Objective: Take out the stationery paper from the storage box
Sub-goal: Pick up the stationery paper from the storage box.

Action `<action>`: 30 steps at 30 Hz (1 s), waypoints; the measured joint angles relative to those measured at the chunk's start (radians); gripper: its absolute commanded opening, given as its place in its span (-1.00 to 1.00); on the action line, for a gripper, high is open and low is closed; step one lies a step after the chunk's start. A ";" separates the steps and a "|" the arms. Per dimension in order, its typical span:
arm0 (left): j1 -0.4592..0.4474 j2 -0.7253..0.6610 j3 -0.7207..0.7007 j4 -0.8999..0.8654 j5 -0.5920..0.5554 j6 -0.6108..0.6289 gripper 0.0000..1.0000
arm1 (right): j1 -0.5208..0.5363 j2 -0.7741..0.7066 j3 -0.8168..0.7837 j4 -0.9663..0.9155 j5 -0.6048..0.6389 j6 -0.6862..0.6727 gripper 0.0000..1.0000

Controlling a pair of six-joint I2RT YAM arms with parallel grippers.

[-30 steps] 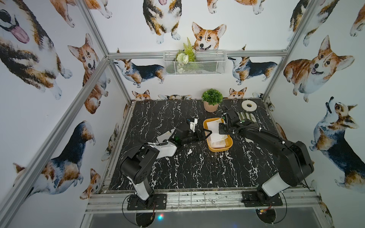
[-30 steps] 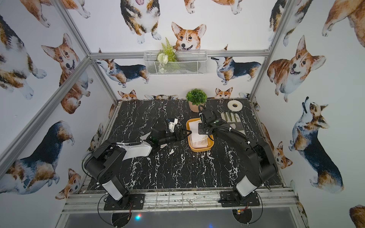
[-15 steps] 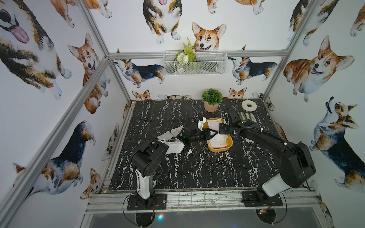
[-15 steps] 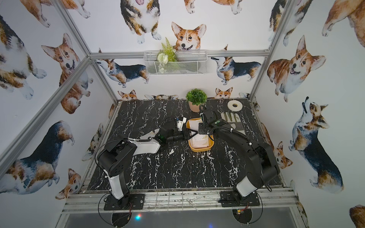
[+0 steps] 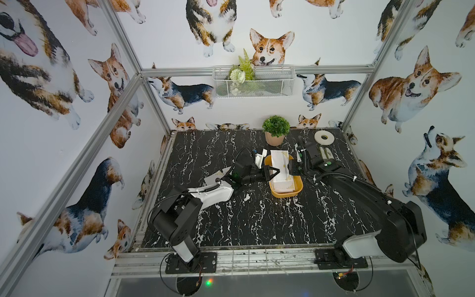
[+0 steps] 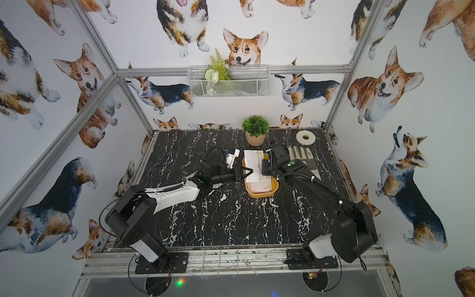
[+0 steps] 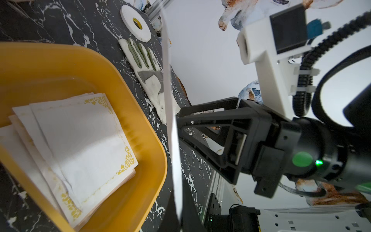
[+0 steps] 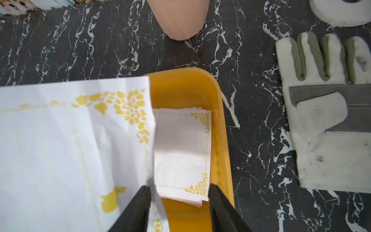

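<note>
Enclosed by white walls (image 5: 180, 38) printed with corgis, edged with aluminium struts (image 5: 334, 69). Floored by a black, white-veined marble surface (image 5: 231, 218). Hung with a white wire basket (image 5: 270, 84) at the back.

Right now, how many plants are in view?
2. A potted plant stands near the table's back edge; fern-like greenery sits in the wall-mounted wire basket. None looks hidden.

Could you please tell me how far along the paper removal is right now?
Done: at least two sheets lie on the table by the left arm. In hand: the left gripper is shut on a lifted sheet above the storage box, and the right gripper stands open beside it. Left: a stack of sheets lies in the box, so most of the job remains.
</note>
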 measured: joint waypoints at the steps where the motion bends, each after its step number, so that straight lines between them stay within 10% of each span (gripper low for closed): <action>1: 0.003 -0.024 -0.006 -0.016 0.003 0.019 -1.00 | -0.010 -0.029 -0.018 0.011 -0.017 0.000 0.44; 8: 0.110 -0.159 -0.165 0.008 0.122 0.027 -1.00 | -0.210 -0.333 -0.322 0.390 -0.412 0.146 0.79; 15: 0.144 -0.230 -0.198 0.154 0.236 -0.041 -1.00 | -0.250 -0.247 -0.425 0.940 -0.846 0.416 0.75; 30: 0.147 -0.251 -0.198 0.321 0.295 -0.154 -1.00 | -0.170 -0.018 -0.410 1.467 -1.086 0.724 0.55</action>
